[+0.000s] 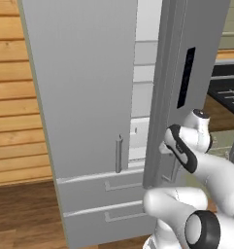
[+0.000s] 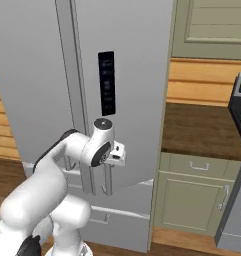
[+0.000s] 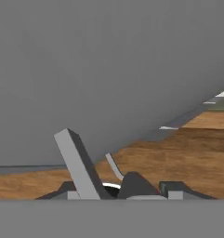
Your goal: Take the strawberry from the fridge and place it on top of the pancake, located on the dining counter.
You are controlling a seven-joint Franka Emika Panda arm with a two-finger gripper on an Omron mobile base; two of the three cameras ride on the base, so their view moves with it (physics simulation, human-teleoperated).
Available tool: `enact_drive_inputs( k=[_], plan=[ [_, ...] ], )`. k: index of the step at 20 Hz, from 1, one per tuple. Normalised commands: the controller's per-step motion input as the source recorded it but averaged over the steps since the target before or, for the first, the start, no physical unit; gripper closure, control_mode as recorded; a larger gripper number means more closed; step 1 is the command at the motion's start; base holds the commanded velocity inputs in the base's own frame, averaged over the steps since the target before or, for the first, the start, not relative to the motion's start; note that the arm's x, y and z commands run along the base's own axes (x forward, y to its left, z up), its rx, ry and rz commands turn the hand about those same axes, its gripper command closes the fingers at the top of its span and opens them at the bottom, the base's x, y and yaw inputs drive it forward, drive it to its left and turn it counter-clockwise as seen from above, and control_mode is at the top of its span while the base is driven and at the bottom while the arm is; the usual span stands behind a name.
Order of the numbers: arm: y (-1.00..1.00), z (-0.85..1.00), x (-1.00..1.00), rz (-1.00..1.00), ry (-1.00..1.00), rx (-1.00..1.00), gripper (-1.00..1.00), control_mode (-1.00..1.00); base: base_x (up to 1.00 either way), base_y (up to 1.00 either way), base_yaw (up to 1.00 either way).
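The light-grey fridge (image 1: 84, 87) stands right in front of me. Its right door (image 2: 137, 75), with a dark control panel (image 2: 106, 82), is ajar. Through the gap I see pale shelves (image 1: 142, 92). My gripper (image 3: 102, 188) is low on that door, and its fingers are wide open at the door's vertical bar handle (image 3: 76, 162). In the right base view the hand (image 2: 114, 152) is at the top of the handle (image 2: 103, 182). The strawberry is hidden. The pancake and the dining counter are out of view.
The left fridge door is shut, with its handle (image 1: 119, 153) near the gap. Two lower drawers (image 1: 108, 194) sit below. A wood plank wall (image 1: 11, 97) is on the left. Green-grey cabinets (image 2: 192, 195), a dark countertop (image 2: 202, 130) and a stove (image 2: 240, 100) are on the right.
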Motion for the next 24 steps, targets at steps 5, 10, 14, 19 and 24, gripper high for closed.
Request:
enact_drive_inputs(
  k=[5,10,14,19,24],
  plan=[
    [-0.24,0.0,-0.38,0.0,0.0,0.01,-1.0,-1.0,0.0,0.0,0.0],
    [-0.01,0.48,-0.42,-0.04,0.01,-0.01,-1.0,-1.0,0.0,0.0,0.0],
    [0.04,0.98,-0.17,-0.01,0.01,-0.09,-1.0,-1.0,0.0,0.0,0.0],
    [0.0,0.71,-0.22,0.0,0.02,-0.09,-1.0,-1.0,0.0,0.0,0.0],
    [0.34,0.31,-0.07,0.0,0.11,-0.16,-1.0,-1.0,0.0,0.0,0.0]
  ],
)
